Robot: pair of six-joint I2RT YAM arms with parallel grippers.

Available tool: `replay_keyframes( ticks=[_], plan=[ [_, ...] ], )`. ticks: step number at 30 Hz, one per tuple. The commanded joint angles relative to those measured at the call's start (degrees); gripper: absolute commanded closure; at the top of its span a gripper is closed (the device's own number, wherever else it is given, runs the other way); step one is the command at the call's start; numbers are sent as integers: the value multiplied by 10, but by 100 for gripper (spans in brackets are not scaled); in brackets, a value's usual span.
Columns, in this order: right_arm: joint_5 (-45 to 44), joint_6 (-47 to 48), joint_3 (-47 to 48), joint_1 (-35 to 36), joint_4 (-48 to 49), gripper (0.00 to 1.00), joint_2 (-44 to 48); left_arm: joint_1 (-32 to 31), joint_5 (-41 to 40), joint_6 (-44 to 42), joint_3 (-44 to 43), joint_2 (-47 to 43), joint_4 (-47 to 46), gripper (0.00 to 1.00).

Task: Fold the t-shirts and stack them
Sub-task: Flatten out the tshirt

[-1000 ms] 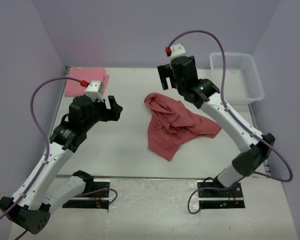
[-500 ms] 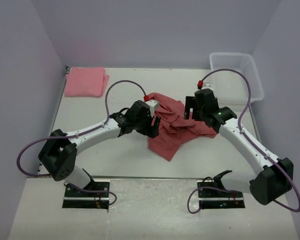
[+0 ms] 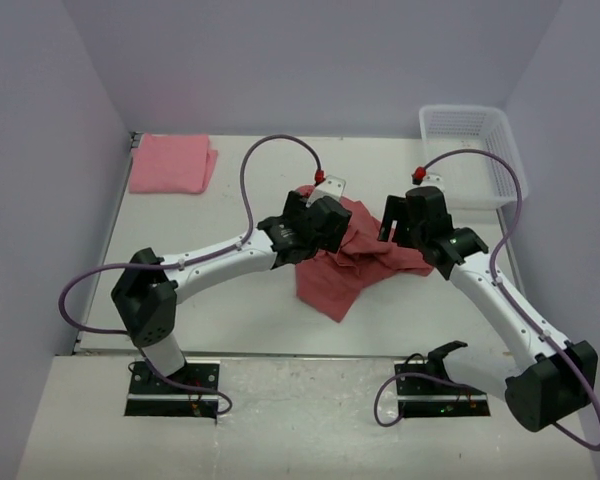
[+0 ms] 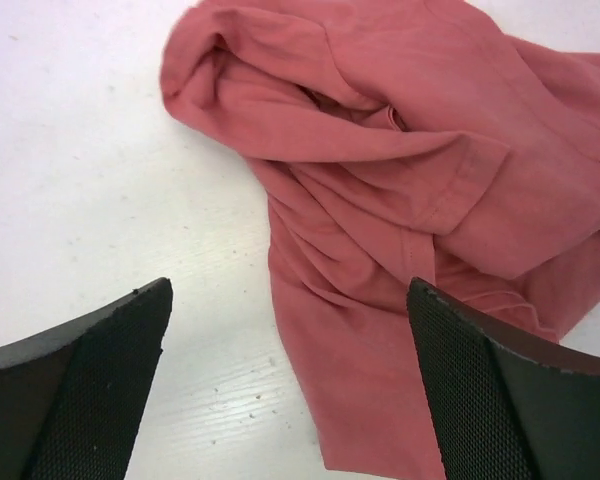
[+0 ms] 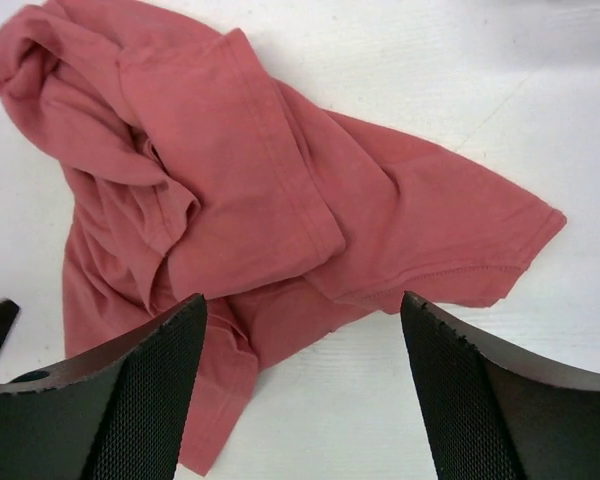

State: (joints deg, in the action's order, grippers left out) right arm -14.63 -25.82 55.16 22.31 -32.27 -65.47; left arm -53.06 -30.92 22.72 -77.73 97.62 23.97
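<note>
- Top view: the red shirt lies crumpled near the middle of the counter, a little toward its right edge.
- The pink shirt lies folded in the far left corner, well apart from the red one.
- A white basket stands in the far right corner.
- The left tool is over the red shirt's left side and the right tool over its right side. From this view it is not clear how wide either one stands.
- Left wrist view: the left tool stands wide, with nothing between its fingers. The red shirt is below and ahead of it, bunched in folds, with bare counter to its left.
- Right wrist view: the right tool also stands wide and holds nothing. The red shirt lies under it, one sleeve spread flat toward the right. The fingers do not touch the cloth.
</note>
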Motion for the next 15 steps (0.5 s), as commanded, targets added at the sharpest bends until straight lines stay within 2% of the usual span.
replay_keyframes(
  ticks=[1, 2, 3, 4, 5, 7, 8, 9, 13, 15],
  plan=[
    [-13, -10, 3, -1, 20, 21, 26, -26, -147, 42, -74, 12, 75, 0],
    [-15, -11, 4, -1, 20, 20, 26, -14, -98, 33, -86, 20, 78, 0],
    [-19, -10, 6, 0, 20, 20, 27, -2, 18, 27, -94, 33, 79, 0],
    [-19, -10, 7, 0, 19, 20, 29, 8, 62, 25, -95, 35, 73, 0],
    [-20, -10, 7, -1, 19, 21, 31, 17, 93, 19, -85, 35, 58, 6],
    [-26, -11, 5, 0, 19, 20, 34, 12, 105, 12, -64, 28, 12, 7],
    [-28, -11, 5, -1, 17, 20, 37, 9, 108, 5, -61, 28, -1, 14],
    [-31, -11, 3, -1, 16, 19, 38, 9, 116, 0, -65, 41, -9, 16],
    [-84, -24, 7, -5, -7, 19, 37, 9, 103, -14, -155, 110, 39, 13],
    [-99, -32, 10, -19, -19, 19, 36, 9, 112, -20, -163, 128, 26, 16]
  ],
)
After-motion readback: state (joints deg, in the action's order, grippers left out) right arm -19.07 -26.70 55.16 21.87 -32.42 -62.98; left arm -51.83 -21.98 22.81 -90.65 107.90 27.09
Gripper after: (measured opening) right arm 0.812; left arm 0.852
